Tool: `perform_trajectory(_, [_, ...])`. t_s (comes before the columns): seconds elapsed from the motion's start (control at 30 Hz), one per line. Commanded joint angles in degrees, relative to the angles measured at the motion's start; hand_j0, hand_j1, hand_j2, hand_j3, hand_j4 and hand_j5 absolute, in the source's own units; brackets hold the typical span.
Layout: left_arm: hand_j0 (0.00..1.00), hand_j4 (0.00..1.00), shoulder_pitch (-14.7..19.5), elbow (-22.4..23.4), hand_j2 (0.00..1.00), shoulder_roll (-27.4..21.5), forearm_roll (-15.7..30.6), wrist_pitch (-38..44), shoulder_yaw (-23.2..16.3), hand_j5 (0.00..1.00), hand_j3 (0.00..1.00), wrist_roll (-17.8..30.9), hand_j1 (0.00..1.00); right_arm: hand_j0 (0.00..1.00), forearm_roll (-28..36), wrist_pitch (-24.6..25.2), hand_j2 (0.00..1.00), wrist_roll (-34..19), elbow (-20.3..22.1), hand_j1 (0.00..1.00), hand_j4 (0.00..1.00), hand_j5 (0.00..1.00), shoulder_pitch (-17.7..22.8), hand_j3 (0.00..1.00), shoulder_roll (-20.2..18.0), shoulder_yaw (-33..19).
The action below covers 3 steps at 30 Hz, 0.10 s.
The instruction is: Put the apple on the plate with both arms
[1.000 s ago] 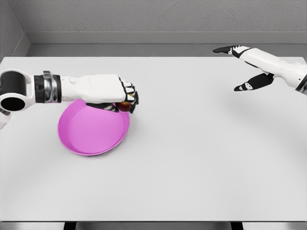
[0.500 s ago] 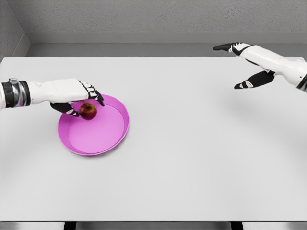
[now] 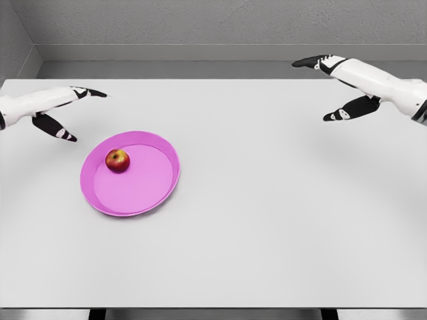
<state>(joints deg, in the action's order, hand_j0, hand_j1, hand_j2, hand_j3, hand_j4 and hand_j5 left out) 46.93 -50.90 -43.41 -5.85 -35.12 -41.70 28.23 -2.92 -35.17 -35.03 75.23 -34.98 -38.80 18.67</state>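
Note:
A red apple [image 3: 117, 160] lies inside the pink plate [image 3: 153, 190], toward its left rim, on the white table. My left hand [image 3: 70, 113] hovers up and to the left of the plate, well apart from the apple, fingers spread and holding nothing. My right hand [image 3: 328, 88] is raised at the far right of the table, open too, with thumb and fingers stretched wide and far from the plate.
The white table [image 3: 267, 213] spreads wide around the plate. A grey wall runs behind its back edge, and the table's front edge shows at the bottom of the view.
The left hand carried the apple over the plate, let it go, and drew back to the upper left. The apple now rests in the plate. The right hand barely shifted.

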Motion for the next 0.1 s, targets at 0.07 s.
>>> perform_trajectory(0.07, [1.00, 1.00, -0.09, 2.91, 1.00, 0.87, 1.02, 0.12, 0.66, 1.00, 1.00, -0.01, 1.00, 1.00, 0.46, 0.17, 1.00, 0.03, 1.41, 1.00, 1.00, 1.00, 0.35, 1.00, -0.14, -0.03])
